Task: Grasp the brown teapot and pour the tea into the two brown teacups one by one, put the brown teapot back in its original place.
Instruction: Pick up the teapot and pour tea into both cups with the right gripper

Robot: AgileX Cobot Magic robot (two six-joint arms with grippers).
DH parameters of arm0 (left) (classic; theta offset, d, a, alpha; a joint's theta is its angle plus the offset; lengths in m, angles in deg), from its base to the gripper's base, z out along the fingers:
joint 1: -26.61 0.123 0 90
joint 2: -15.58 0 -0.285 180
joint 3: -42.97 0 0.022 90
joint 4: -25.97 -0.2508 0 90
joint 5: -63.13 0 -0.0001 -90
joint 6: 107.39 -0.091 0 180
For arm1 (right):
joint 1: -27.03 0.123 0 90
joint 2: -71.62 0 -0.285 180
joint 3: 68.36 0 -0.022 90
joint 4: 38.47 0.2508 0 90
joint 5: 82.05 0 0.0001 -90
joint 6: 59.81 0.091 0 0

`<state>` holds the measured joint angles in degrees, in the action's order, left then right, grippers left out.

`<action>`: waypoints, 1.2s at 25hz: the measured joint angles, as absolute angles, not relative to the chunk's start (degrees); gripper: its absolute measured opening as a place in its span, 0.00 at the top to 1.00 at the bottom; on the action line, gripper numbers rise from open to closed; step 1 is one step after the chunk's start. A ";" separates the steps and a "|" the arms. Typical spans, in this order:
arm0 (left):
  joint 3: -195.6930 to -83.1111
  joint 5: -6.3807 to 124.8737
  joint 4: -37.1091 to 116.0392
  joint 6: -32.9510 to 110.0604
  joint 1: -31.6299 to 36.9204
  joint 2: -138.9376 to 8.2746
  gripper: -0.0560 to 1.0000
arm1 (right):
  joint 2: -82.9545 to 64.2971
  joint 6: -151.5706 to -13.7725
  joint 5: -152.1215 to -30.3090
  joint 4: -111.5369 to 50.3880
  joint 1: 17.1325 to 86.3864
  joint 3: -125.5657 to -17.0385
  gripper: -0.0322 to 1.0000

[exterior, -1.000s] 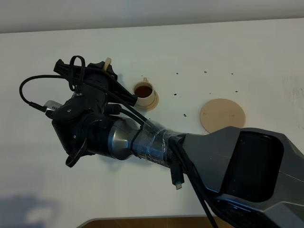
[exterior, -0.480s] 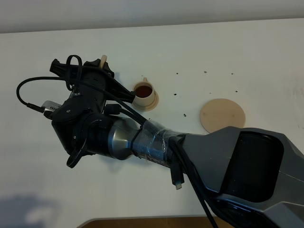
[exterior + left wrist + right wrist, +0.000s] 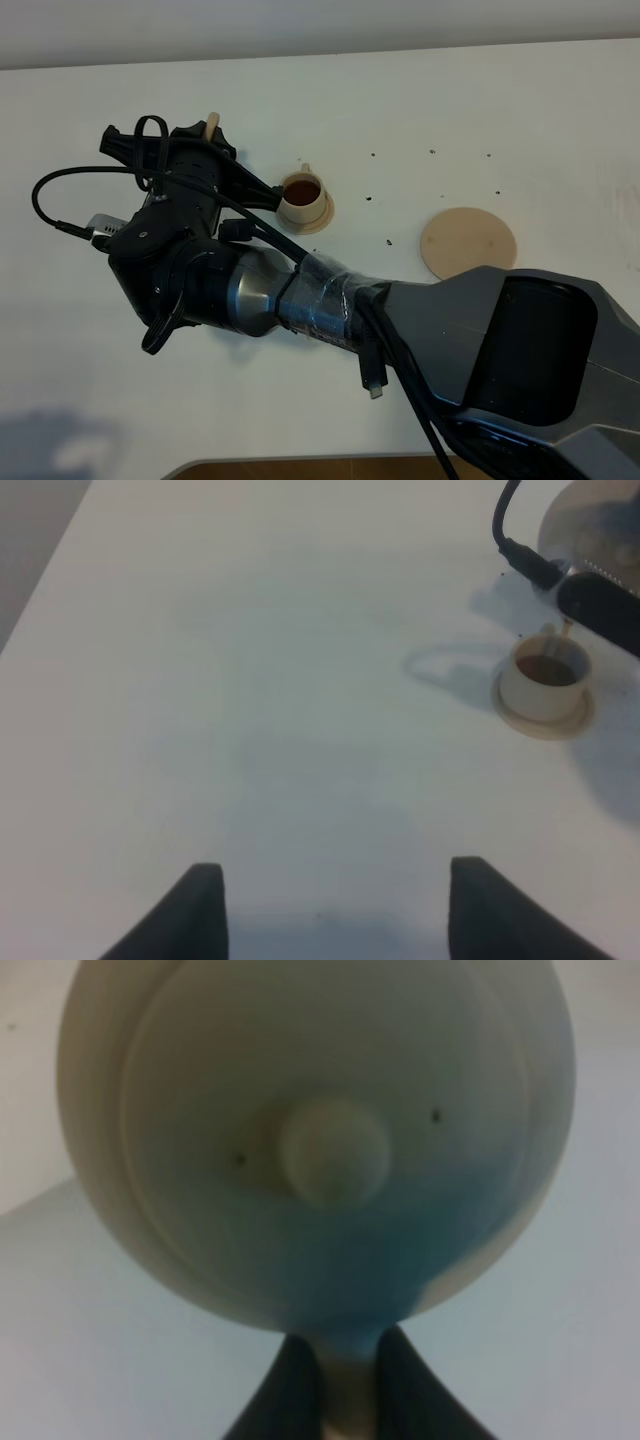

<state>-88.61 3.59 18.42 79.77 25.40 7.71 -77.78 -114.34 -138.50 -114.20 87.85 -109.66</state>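
My right gripper (image 3: 195,160) has reached across to the far left of the table and is shut on the handle of the brown teapot (image 3: 320,1150), which fills the right wrist view lid-on. In the high view only a beige tip of the teapot (image 3: 210,123) shows above the gripper. One brown teacup (image 3: 303,197), full of dark tea, stands on its small saucer just right of the gripper. A tea-filled cup also shows in the left wrist view (image 3: 545,678). The second teacup is hidden in the high view. The wide round saucer (image 3: 468,243) lies bare at the right. My left gripper (image 3: 340,910) is open and empty.
The right arm's thick grey body (image 3: 470,330) crosses the table from the lower right and hides much of its middle. A black cable (image 3: 60,190) loops off the wrist. Small dark specks (image 3: 432,152) dot the white table (image 3: 560,110).
My right gripper has carried the teapot a little to the left and farther from the filled cup. The cup and the wide saucer have not moved.
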 joint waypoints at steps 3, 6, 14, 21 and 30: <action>-88.61 3.59 18.42 79.77 25.40 7.71 0.48 | -77.78 -114.34 -138.50 -114.38 87.85 -109.66 0.85; -88.61 3.59 18.42 79.77 25.40 7.71 0.48 | -77.78 -114.34 -138.61 -114.64 87.85 -109.66 0.85; -88.61 3.59 18.42 79.77 25.40 7.71 0.48 | -77.78 -114.70 -138.55 -114.93 87.85 -109.66 0.85; -88.61 3.59 18.42 79.77 25.40 7.71 0.48 | -77.78 -115.31 -138.55 -115.01 87.85 -109.66 0.85; -88.61 3.59 18.42 79.77 25.40 7.71 0.48 | -77.78 -111.28 -140.70 -109.71 87.85 -109.66 0.85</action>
